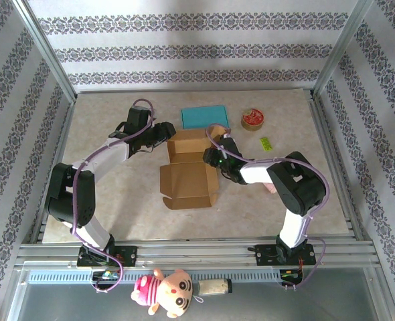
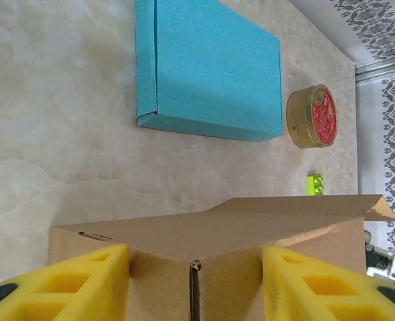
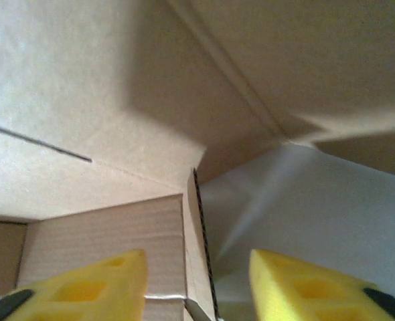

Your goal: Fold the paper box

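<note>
The brown paper box lies open in the middle of the table, its far walls partly raised and a flat lid panel toward me. My left gripper is at the box's far left corner. In the left wrist view its yellow fingers stand apart on both sides of a folded cardboard corner, so the left gripper is about half open, not shut on it. My right gripper reaches into the box's right side. Its jaws straddle an upright wall edge with gaps either side, so it is open.
A flat blue box lies just beyond the paper box. Right of it sit a gold tin with a red lid and a small green brick. A pink plush toy lies below the table's front rail.
</note>
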### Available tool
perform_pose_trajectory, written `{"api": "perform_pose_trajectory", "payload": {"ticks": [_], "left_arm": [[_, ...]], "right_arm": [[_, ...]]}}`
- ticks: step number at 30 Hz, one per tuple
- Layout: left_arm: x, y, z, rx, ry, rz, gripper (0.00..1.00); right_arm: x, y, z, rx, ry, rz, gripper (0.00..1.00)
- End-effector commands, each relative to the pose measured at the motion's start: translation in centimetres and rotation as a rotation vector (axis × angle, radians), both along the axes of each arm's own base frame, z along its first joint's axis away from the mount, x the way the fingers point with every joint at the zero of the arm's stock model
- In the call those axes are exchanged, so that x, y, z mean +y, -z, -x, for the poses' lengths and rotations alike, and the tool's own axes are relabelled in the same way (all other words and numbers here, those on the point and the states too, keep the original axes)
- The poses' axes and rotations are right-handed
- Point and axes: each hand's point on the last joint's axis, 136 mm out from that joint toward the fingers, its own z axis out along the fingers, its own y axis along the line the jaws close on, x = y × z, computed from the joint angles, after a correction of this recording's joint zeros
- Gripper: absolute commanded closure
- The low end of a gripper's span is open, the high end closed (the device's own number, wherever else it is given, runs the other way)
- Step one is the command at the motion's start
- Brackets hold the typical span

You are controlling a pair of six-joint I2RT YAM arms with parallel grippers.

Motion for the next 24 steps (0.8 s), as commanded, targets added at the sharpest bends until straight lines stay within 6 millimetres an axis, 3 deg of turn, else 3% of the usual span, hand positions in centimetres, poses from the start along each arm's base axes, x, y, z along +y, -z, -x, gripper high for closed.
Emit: {"api": "perform_pose_trajectory", "payload": {"ticks": [1,7,13,19,24], "left_arm": [[0.3,1.1,1.1,0.055,0.017,-0.055,0.49],[0.2,1.3,1.1,0.059,0.022,-0.05,0.49],[0.1,1.2,1.0,0.056,0.019,-0.045,0.49],[-0.1,1.6,0.9,0.062,0.017,-0.026,0.49],[0.1,1.5,1.1,0.062,0.016,-0.036,0.49]], "right_arm": [[0.5,-2.6,-2.0,-0.124,0.002,-0.042,0.59],[1.3,-2.6,-1.4,-0.151,-0.089,-0.002,0.57],[5.1,-3.1,0.2,-0.157,-0.247,-0.055,0.6],[7.2,-1.1,1.4,-0.081,-0.304,-0.106,0.59],[6.4,-2.6,1.6,-0.122,-0.303,-0.09,0.57]]}}
